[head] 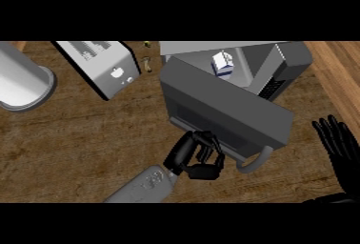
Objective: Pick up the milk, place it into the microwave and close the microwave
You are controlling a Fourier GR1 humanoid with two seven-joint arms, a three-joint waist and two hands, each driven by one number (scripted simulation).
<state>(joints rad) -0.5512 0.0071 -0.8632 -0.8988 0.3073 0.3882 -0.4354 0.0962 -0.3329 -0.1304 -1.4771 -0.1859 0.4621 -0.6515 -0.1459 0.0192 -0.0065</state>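
The milk carton (224,64), white with a blue base, stands upright inside the open microwave (285,59) at the top centre. The microwave's grey door (225,112) swings out toward me, its curved handle (257,163) at the lower right corner. My left hand (196,157) sits against the door's near lower edge with its fingers curled, and I see nothing held in them. At the right edge, my right hand (340,142) rests open with fingers up, apart from the microwave.
A silver toaster (102,66) stands to the left of the microwave. A large grey cylindrical pot (21,83) lies at the far left. The wooden counter (84,138) stretches across the view, with a lighter plank strip along the right side.
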